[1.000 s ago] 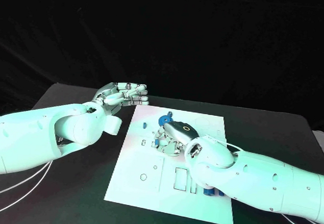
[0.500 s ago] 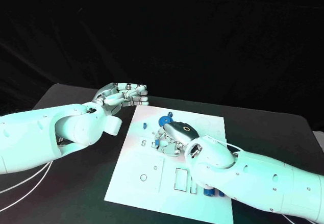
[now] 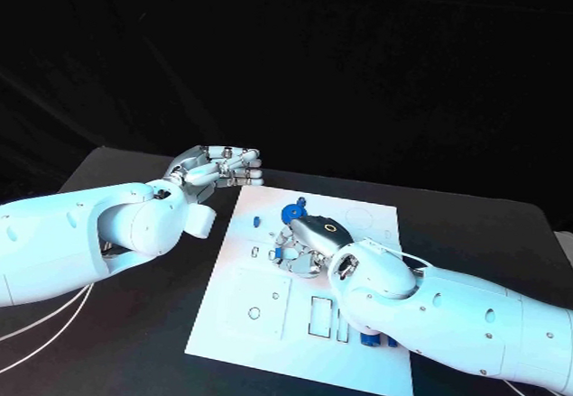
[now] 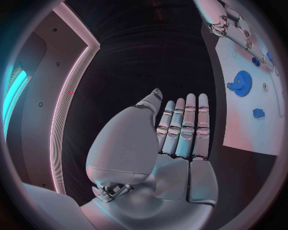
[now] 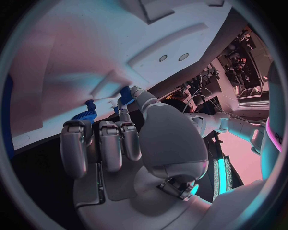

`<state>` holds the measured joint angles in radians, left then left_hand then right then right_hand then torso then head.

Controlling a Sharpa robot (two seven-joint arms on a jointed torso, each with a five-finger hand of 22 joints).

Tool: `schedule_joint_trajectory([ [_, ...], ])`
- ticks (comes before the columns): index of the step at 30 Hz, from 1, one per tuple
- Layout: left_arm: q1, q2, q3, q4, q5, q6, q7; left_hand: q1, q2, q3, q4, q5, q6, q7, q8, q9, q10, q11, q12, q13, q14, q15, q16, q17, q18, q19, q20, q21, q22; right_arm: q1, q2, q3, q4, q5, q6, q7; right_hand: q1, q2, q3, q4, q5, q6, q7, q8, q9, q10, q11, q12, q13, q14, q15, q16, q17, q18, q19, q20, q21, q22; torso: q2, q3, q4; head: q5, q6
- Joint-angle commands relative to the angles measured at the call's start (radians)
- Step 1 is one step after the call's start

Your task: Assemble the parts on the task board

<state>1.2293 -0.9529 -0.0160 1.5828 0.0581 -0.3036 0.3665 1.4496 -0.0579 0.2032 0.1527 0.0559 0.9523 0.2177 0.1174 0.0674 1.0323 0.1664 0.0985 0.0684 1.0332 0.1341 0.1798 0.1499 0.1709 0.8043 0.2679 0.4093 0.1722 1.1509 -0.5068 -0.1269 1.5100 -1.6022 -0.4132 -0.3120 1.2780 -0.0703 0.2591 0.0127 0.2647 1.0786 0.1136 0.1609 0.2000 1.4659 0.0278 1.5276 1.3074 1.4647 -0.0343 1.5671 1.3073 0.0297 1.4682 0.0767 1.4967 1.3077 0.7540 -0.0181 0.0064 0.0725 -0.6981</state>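
Table (image 3: 131, 175): we see a black surface carrying the white task board, with bare black top around the board on all sides.
Task board (image 3: 246, 327): we find the white plate lying flat in the middle of the table, its long sides running from the near edge toward the far edge; dark slots and small round holes mark its near half.
Right hand (image 3: 307, 238): we see it lowered onto the middle of the board, fingers curled down among small blue parts. In the right wrist view the fingertips (image 5: 76, 129) sit right at a blue ribbed piece (image 5: 86, 115), but we cannot tell whether it is actually held.
Left hand (image 3: 217, 168): we see it raised just off the board's far left corner, over the black table, fingers straight and side by side, holding nothing.
Blue gear (image 3: 290, 214): we place it on the far part of the board, just beyond the right hand; the left wrist view shows its toothed rim.
Blue parts by the arm (image 3: 380, 340): we make out a few small pieces near the board's near right corner, partly hidden under the right forearm.
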Motion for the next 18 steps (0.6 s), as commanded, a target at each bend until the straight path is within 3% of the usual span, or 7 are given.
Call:
schedule_joint_trajectory([
  [1, 0.001, 0.000, 0.001, 0.001, -0.005, 0.005, 0.005, -0.001, 0.011, 0.001, -0.006, -0.003, 0.002, 0.002, -0.004, -0.001, 0.005, 0.004, -0.005, -0.001, -0.005, -0.002, -0.003, -0.002, 0.010, -0.008, 0.001, -0.005, -0.002, -0.006, -0.003, -0.005, -0.001, -0.019, 0.047, -0.025, -0.010, 0.002, -0.005, 0.000, -0.006, -0.005, 0.000, -0.002, -0.001, 0.052, 0.007, -0.006, 0.204, 0.106, 0.002, 0.003, 0.262, -0.006, 0.045, 0.000, -0.003, 0.202, 0.000, 0.0000, 0.0002, 0.001, -0.002],
  [10, 0.001, 0.000, 0.001, 0.001, -0.005, 0.005, 0.005, -0.001, 0.011, 0.001, -0.006, -0.003, 0.002, 0.002, -0.004, -0.001, 0.005, 0.004, -0.005, -0.001, -0.005, -0.002, -0.003, -0.002, 0.010, -0.008, 0.001, -0.005, -0.002, -0.006, -0.004, -0.005, 0.002, -0.025, 0.042, -0.030, -0.012, 0.000, -0.007, 0.001, -0.008, -0.006, 0.000, -0.003, 0.000, 0.051, 0.008, -0.007, 0.203, 0.105, 0.003, 0.002, 0.261, -0.006, 0.044, 0.000, -0.005, 0.201, 0.000, 0.0001, -0.0003, 0.002, -0.001],
  [18, 0.001, -0.001, 0.001, 0.001, -0.005, 0.005, 0.004, -0.001, 0.011, 0.001, -0.006, -0.003, 0.002, 0.002, -0.004, -0.001, 0.005, 0.004, -0.005, -0.001, -0.005, -0.001, -0.003, -0.002, 0.010, -0.008, 0.001, -0.005, -0.002, -0.006, -0.005, -0.005, 0.003, -0.030, 0.033, -0.036, -0.034, -0.013, -0.023, 0.013, -0.035, -0.016, 0.005, -0.005, 0.001, 0.044, 0.012, -0.014, 0.195, 0.104, 0.006, -0.001, 0.254, -0.004, 0.040, 0.004, -0.012, 0.196, 0.000, 0.0003, 0.0003, -0.002, -0.001],
])
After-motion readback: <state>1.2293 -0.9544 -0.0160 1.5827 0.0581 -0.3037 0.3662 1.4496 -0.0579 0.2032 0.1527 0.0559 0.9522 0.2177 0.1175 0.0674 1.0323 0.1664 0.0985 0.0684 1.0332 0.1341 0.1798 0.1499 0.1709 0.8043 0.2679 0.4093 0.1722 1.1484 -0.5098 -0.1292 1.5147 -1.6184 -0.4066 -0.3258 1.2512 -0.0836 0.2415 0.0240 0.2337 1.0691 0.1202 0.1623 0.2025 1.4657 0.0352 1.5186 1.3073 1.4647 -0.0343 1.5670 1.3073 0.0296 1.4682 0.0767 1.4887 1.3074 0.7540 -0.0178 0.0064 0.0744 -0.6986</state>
